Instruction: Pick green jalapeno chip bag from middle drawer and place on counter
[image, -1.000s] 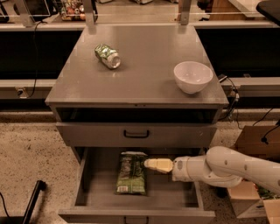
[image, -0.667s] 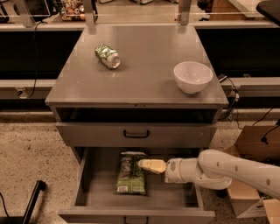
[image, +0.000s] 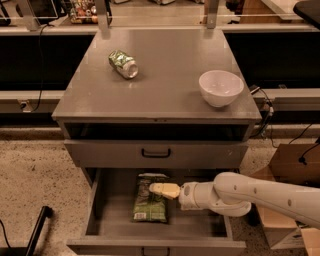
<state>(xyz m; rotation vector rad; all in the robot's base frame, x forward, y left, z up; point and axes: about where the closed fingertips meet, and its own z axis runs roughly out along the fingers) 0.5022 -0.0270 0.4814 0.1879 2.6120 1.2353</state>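
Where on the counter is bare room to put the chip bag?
The counter is bare between can and bowl, and at its front left. Crowded near the bowl. The tool is over the chip bag in the middle drawer.

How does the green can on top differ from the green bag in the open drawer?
The can is a small cylinder with silver showing; the green jalapeno chip bag is flat, oblong and larger. The can lies on its side on the counter; the bag lies flat in the middle drawer. The gripper is over the bag, away from the can. Both are green.
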